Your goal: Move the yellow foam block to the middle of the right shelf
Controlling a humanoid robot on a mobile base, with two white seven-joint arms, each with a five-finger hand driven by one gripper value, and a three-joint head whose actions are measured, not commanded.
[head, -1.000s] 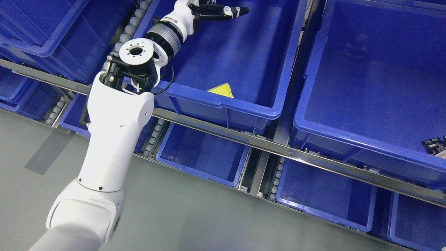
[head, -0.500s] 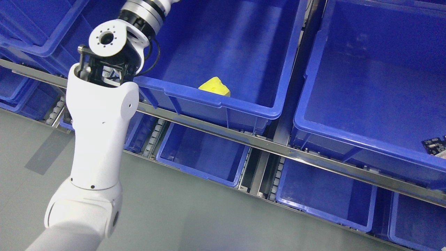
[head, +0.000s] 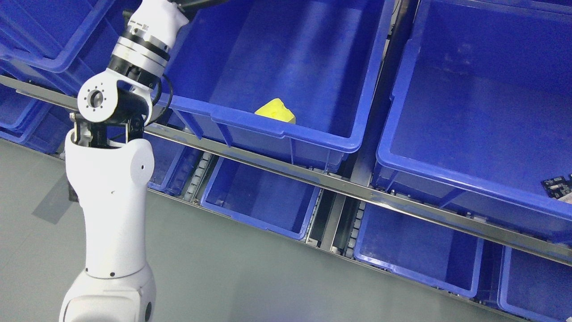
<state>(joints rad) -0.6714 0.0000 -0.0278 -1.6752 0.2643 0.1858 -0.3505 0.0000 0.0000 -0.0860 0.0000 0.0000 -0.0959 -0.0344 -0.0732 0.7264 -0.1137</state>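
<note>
The yellow foam block (head: 275,111) lies inside the middle blue bin (head: 286,129) on the upper shelf level, close to the bin's front wall. Part of the block is hidden behind the rim. My left arm (head: 111,192) rises from the lower left, and its wrist (head: 149,24) reaches the bin's left rim near the top of the picture. Only the dark base of the left hand (head: 196,3) shows at the top edge, well up and left of the block. The right arm is out of view.
A large blue bin (head: 469,174) stands to the right, with a circuit board (head: 557,187) in its right corner. A metal shelf rail (head: 339,185) runs diagonally below. Lower bins (head: 263,197) (head: 415,250) sit under it. Grey floor lies at the lower left.
The left arm has swung left and upward, carrying the hand out past the top edge. The block shifted slightly left early on and now lies still.
</note>
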